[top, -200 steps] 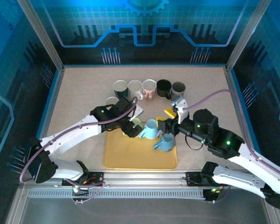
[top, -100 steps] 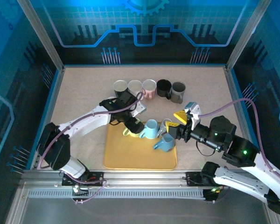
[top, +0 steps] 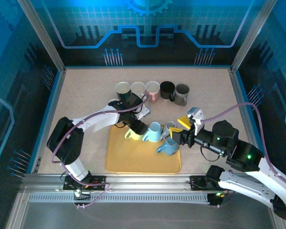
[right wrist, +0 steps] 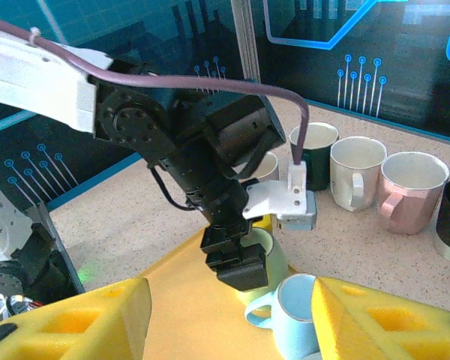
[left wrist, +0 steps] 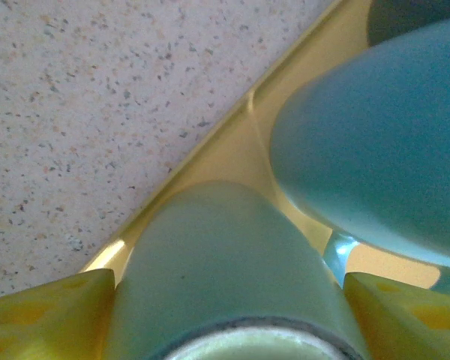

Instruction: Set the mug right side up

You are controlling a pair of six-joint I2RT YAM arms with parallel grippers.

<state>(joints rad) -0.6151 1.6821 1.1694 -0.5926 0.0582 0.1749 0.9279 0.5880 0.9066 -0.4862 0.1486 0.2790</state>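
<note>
Leftmost: left end effector [top: 136,127], jaws drawn in on the pale green mug [left wrist: 217,225], with a yellow pad [left wrist: 45,315] flush against each side of it. Mug's rim turned towards the wrist, its body running ahead of the fingertips and down to the far left corner of the yellow tray [top: 133,164]. Upright or tilted: cannot tell.

Beyond that end effector, on the speckled desk [top: 86,95]: row of five mugs [top: 152,89], mouths up, side by side.

Just to the right of the left end effector, on the tray: light blue mug [top: 154,132], upright, close beside the green one. Whether touching it, hard to say.

Further right, ahead of and below the right end effector [top: 179,130]: second blue mug [top: 168,146], apparently tipped on its side. Pale grey mug [top: 170,126] just in front of those fingertips.

Right end effector roughly half open, yellow pads well apart, gripping nothing, hanging over the tray's right edge and pointing towards the left end effector.
</note>
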